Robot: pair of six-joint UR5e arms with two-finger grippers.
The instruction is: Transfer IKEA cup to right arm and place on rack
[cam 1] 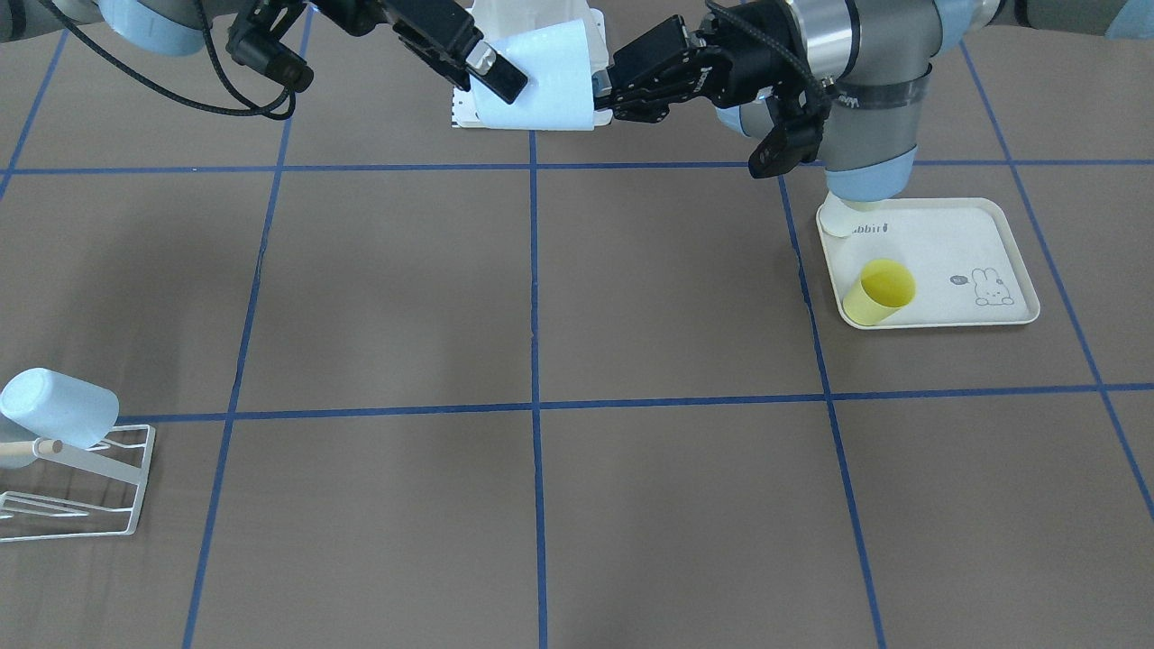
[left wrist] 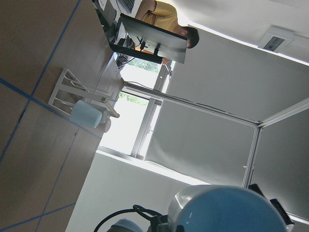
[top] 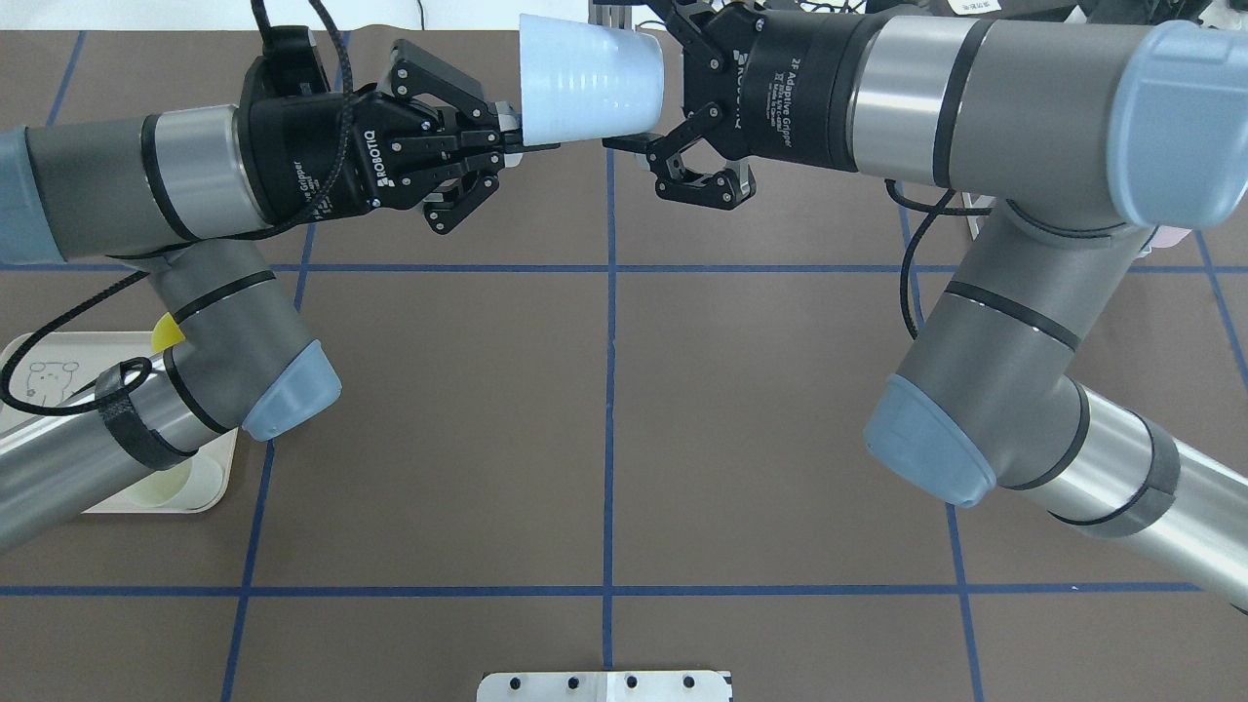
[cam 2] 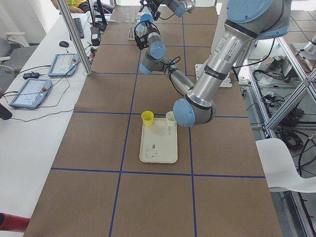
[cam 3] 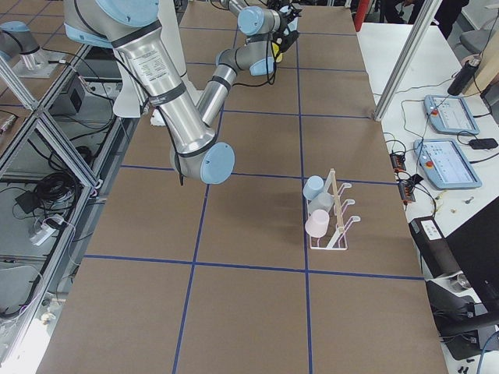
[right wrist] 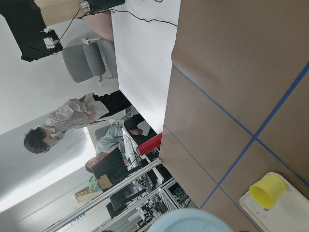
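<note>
Rack (cam 1: 99, 466) nearest us shows in front, not overhead. Left gripper (top: 517, 132) pinches the cup (top: 585, 78) rim. We cannot tell the hold of the right gripper (top: 643, 83).

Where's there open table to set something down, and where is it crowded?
The table is bare across its wide middle, from the rack over to the tray. Crowded: the robot's edge, where the left gripper and right gripper meet on the blue cup. The tray also holds a yellow cup.
</note>
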